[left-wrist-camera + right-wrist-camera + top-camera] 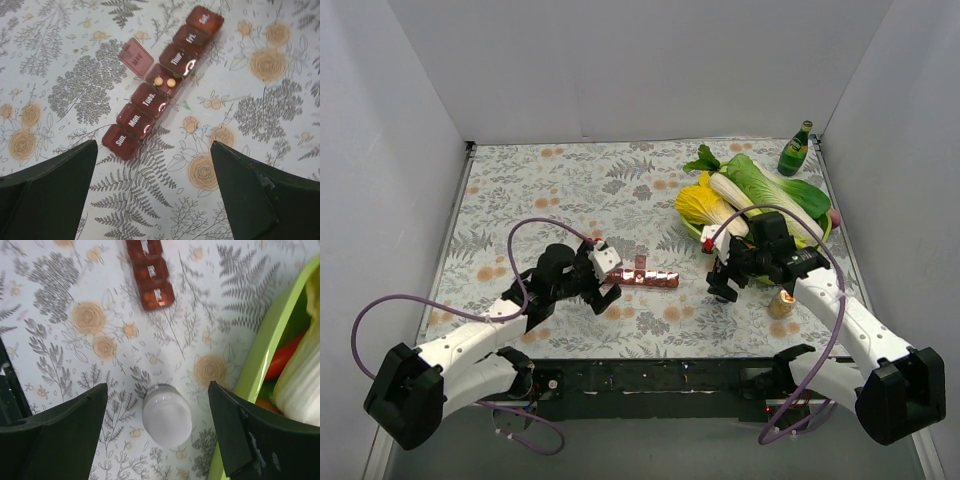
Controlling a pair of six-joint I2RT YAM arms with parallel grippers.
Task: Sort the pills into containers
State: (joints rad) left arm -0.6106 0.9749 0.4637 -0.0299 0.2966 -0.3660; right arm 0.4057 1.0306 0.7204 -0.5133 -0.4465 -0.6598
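The containers (150, 100) lie as one strip on the table (60, 75) between the arms. Only the Wednesday lid (136, 56) is up, with two pale pills (165, 81) inside. The other six are shut, so most of the sorting seems left. The left arm (470, 345) holds its jaws wide and empty above the strip. The right arm (840, 310) spreads its jaws wide over a whitish jar (166, 415).

My overhead camera sits above and behind my bases, looking down on the whole surface (570, 180). Each wrist camera looks down, close, between my fingers (45, 195). All three views share the pill organizer (150, 100).
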